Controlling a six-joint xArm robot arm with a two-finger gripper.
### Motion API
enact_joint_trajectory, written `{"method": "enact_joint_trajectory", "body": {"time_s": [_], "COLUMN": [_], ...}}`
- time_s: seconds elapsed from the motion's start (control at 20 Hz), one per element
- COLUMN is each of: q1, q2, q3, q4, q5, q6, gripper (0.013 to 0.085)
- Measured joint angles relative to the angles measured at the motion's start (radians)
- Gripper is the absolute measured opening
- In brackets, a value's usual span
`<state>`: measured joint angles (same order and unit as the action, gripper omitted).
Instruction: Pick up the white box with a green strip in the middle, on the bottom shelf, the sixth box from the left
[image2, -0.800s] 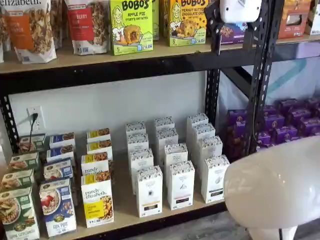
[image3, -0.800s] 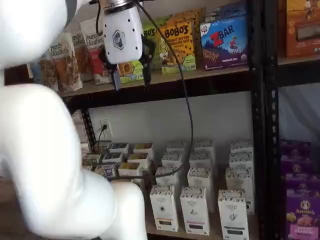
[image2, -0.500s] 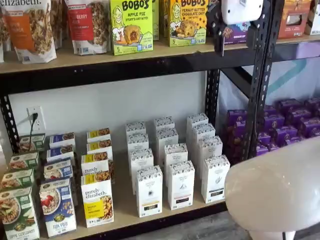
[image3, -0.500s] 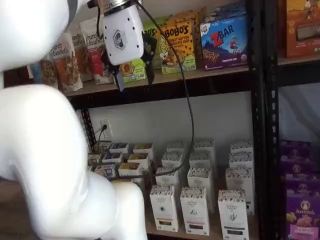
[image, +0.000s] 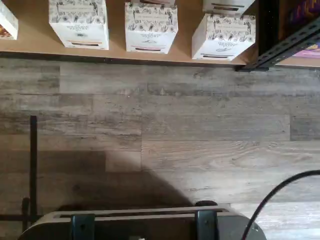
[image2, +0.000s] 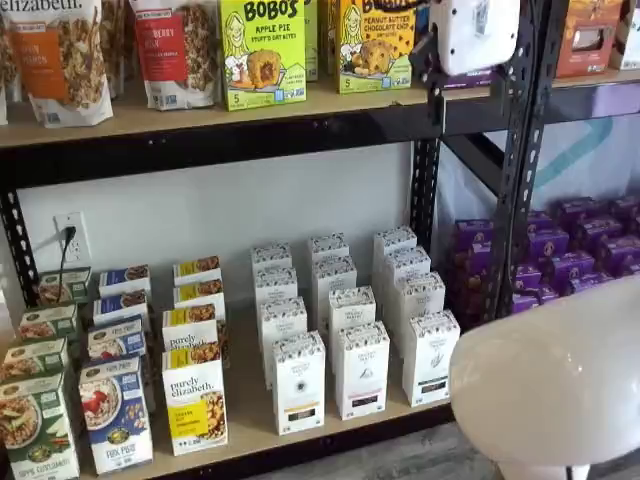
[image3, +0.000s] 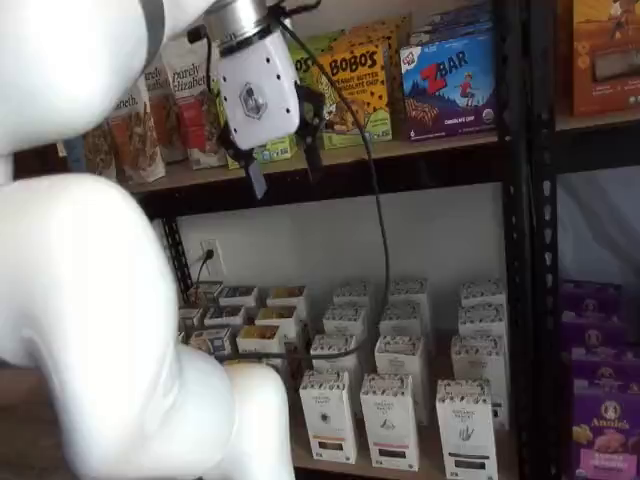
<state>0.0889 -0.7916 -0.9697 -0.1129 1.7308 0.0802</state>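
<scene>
Gripper (image3: 285, 168), white-bodied, black fingers parted and empty, hangs by the upper snack shelf (image2: 200, 112); the tall white carton with a greenish strip (image2: 430, 358) stands front-right on the light-wood bottom shelf (image2: 246, 412); best to descend squarely and straddle that carton alone.

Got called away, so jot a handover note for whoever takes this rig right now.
Gripper: open, empty, up level with the upper shelf.
White box: upright at the front of the bottom shelf, to the right of two similar boxes, untouched.
Done: nothing grasped yet.
Left: bring the gripper down to the box, close on it, lift it out.
</scene>
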Motion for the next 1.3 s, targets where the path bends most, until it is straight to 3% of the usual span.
{"method": "enact_joint_trajectory", "body": {"time_s": [0.3, 0.45, 0.7, 1.3], "q1": [-0.047, -0.042, -0.061, -0.071], "q2": [0.021, 0.019, 0.049, 0.237], "q3": [0.133, 0.243, 0.369, 0.537], "q4": [0.03, 0.019, 0.042, -0.008], "q5": [-0.141, -0.277, -0.465, -0.816], "q6": [-0.03, -0.011, -0.017, 0.025], "gripper": [0.085, 0.085, 0.085, 0.085]}}
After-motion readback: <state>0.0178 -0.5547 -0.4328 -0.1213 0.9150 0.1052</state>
